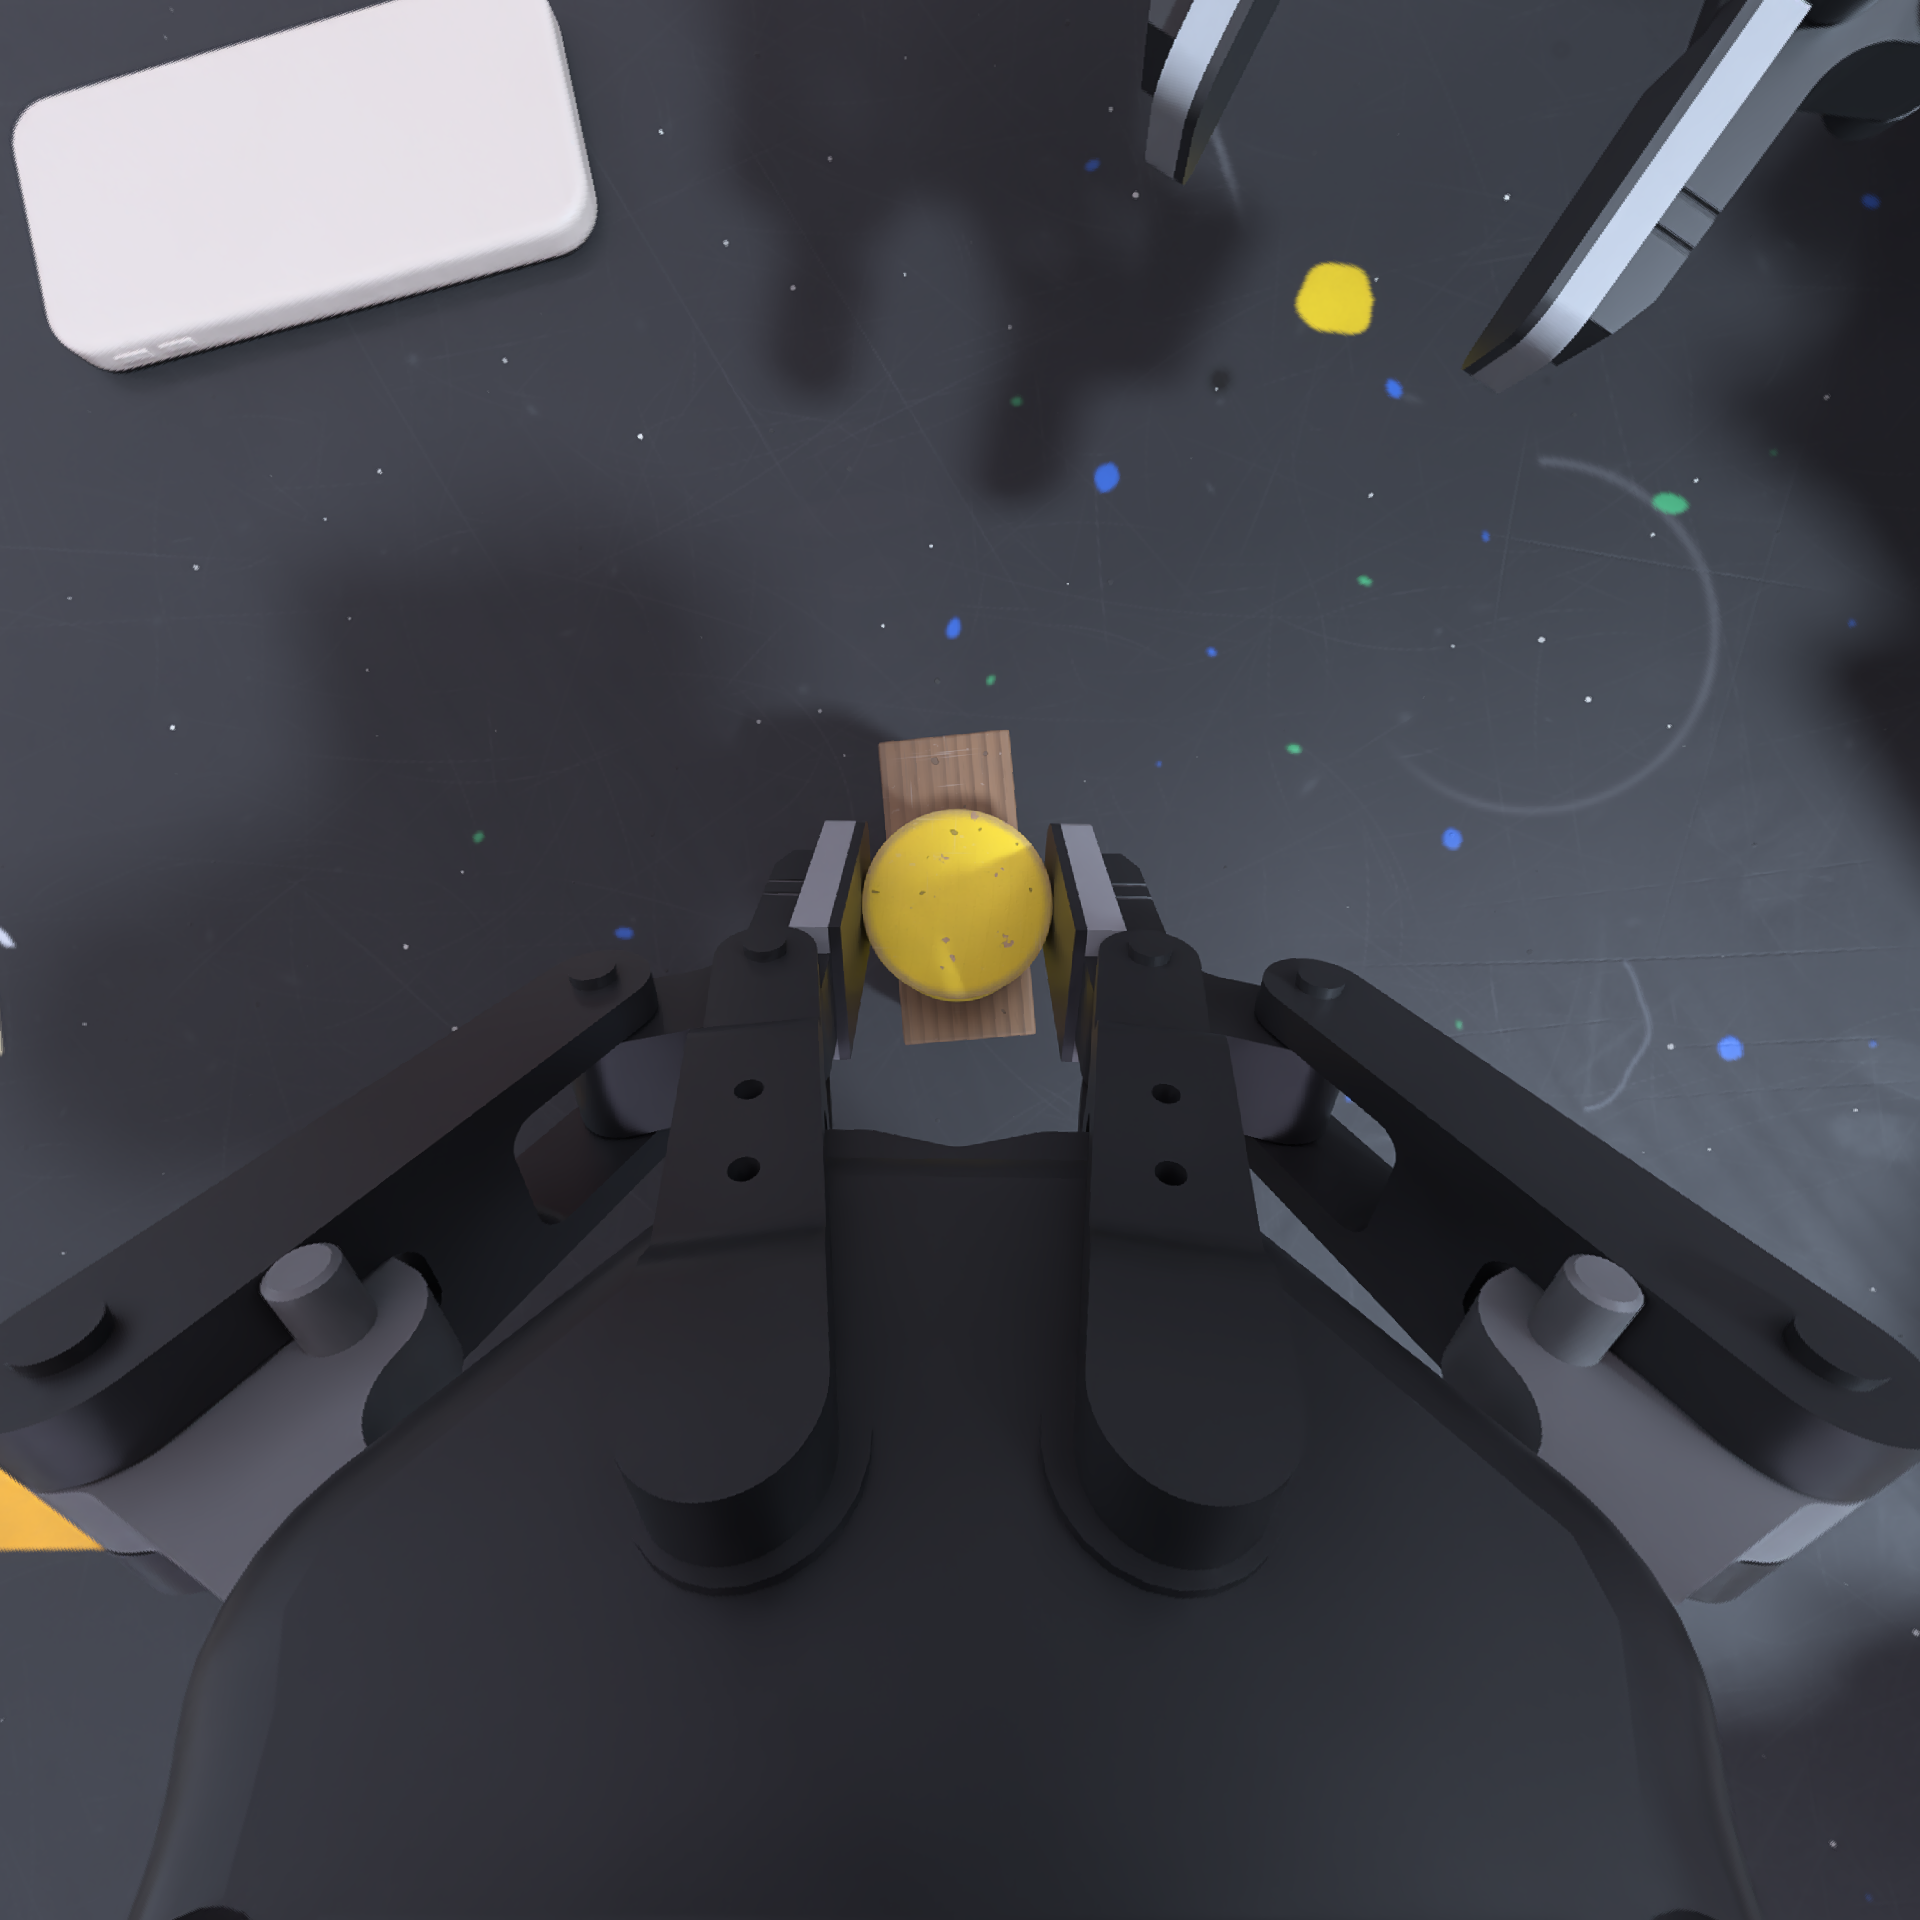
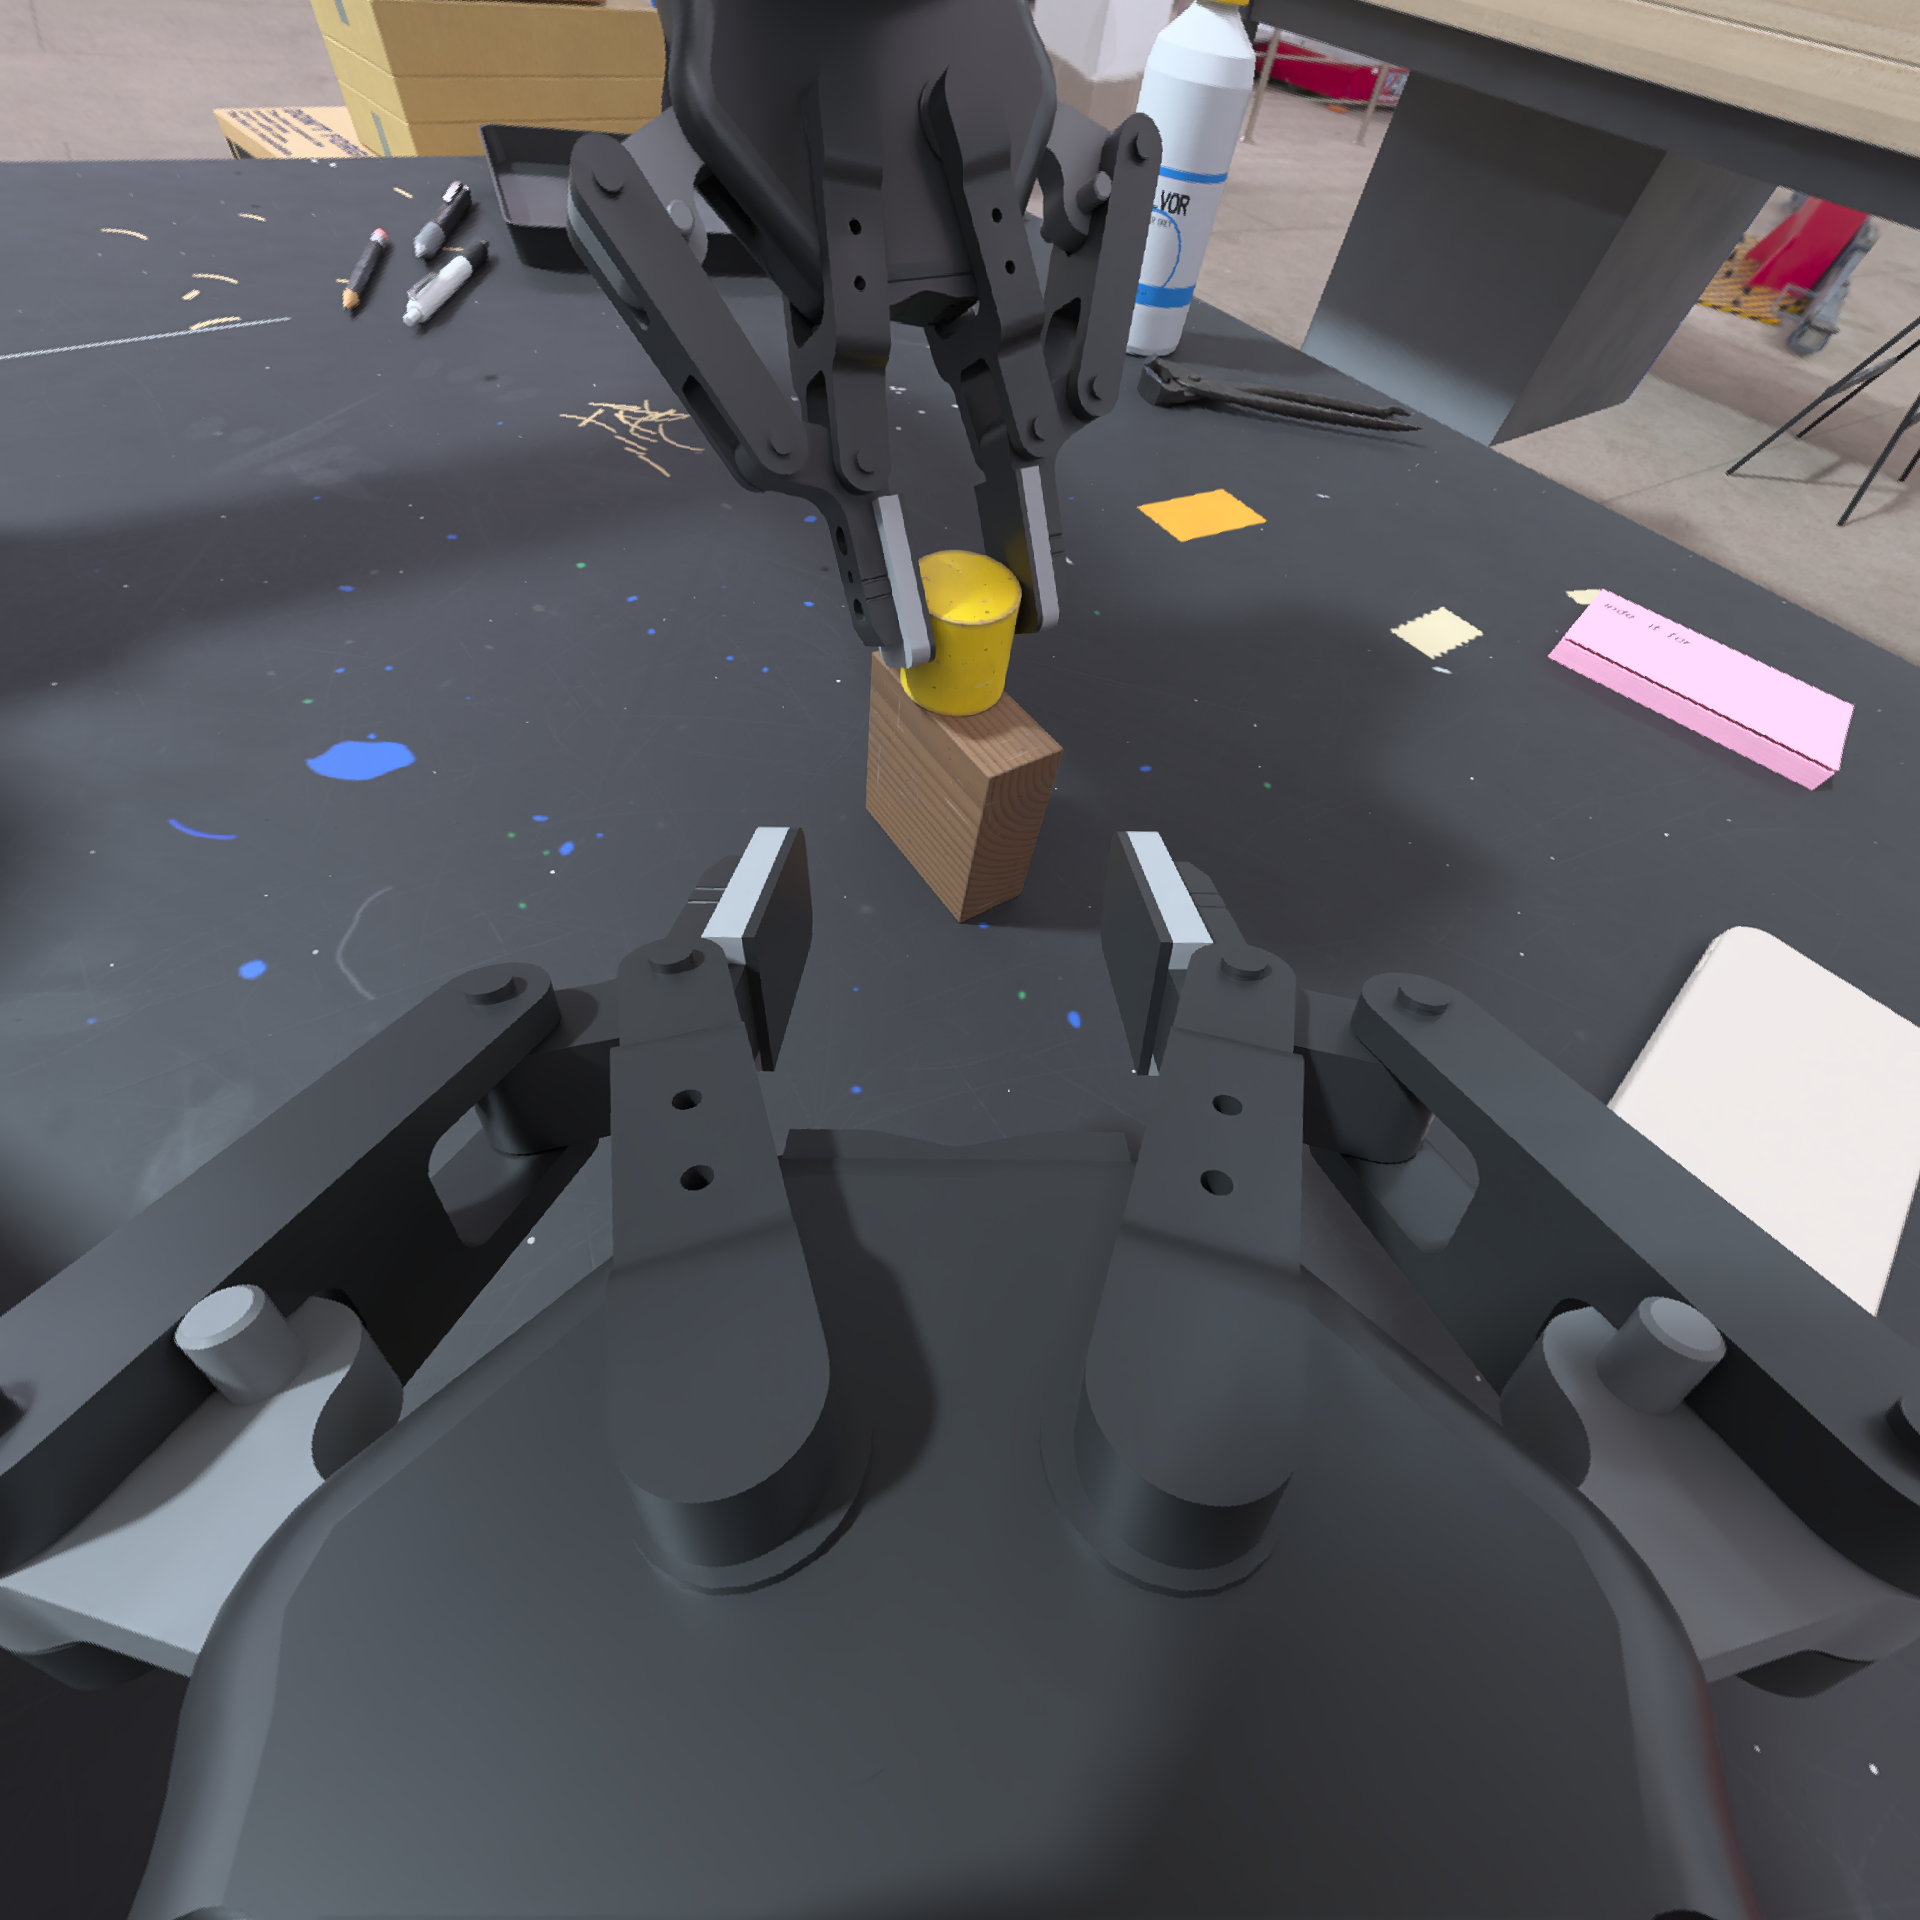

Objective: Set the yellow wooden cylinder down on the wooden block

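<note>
The step in hand, as I judge it, is the release: the yellow wooden cylinder stands upright on the top face of the brown wooden block, seemingly touching it, though contact cannot be confirmed; a good release would part the fingers evenly and lift straight up, since the block's top is narrow and the cylinder nearly spans its width; any sideways drag could tip it off. The left gripper clasps the cylinder from above, its fingers pressed against either side, closed only to the cylinder's width. The right gripper hangs on the near side of the block, its fingers spread wide and holding nothing, apart from block and cylinder alike. On the dark paint-flecked table, a white rounded slab lies well apart.
</note>
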